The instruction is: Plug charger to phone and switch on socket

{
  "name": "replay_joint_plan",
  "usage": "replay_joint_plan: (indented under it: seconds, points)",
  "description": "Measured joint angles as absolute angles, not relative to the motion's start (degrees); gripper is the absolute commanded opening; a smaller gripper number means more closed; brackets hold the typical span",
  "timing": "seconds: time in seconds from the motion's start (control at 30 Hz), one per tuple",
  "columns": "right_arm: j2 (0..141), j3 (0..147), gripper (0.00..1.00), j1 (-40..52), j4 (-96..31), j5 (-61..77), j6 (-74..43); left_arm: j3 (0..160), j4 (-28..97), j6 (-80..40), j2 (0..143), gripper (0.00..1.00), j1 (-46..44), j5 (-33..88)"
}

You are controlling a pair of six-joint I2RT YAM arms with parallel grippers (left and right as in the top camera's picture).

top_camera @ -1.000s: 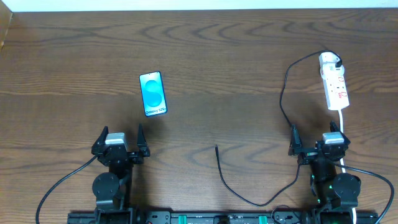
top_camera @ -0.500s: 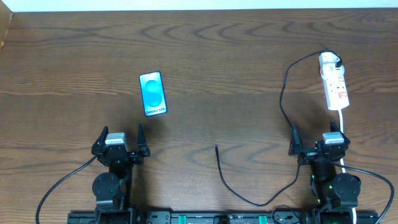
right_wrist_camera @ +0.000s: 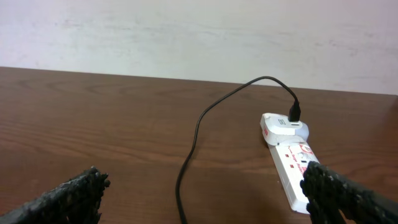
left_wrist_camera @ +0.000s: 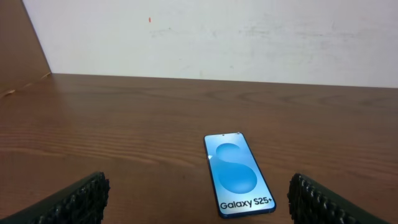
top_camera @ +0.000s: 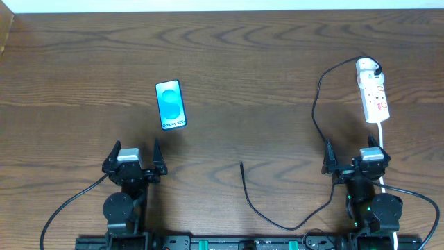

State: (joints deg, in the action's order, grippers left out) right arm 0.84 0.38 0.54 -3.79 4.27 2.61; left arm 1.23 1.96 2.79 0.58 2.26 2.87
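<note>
The phone (top_camera: pixel 171 104) lies flat on the table, blue screen up, ahead of my left gripper (top_camera: pixel 134 156); it also shows in the left wrist view (left_wrist_camera: pixel 237 173). The left gripper (left_wrist_camera: pixel 198 205) is open and empty, well short of the phone. The white socket strip (top_camera: pixel 372 99) lies at the far right, with a black plug in its far end; it also shows in the right wrist view (right_wrist_camera: pixel 290 160). The black charger cable (top_camera: pixel 316 111) loops from the plug down to its free tip (top_camera: pixel 241 164) at mid-table. My right gripper (top_camera: pixel 354 158) is open and empty, also seen in the right wrist view (right_wrist_camera: pixel 205 199).
The socket's white cord (top_camera: pixel 383 149) runs from the strip toward the right arm's base. A white wall (left_wrist_camera: pixel 211 34) stands behind the table's far edge. The dark wooden table (top_camera: pixel 243 62) has bare surface between phone and cable.
</note>
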Motion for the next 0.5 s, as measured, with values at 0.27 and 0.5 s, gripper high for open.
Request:
replay_joint_plan:
  seconds: [0.27,0.5]
  points:
    - [0.8,0.4,0.99,0.5,-3.8,4.3,2.6,2.3,3.7,2.8,2.7,0.92,2.3,2.9]
    - [0.8,0.4,0.99,0.5,-3.8,4.3,2.6,7.6,4.5,2.8,11.4,0.92,2.3,2.7]
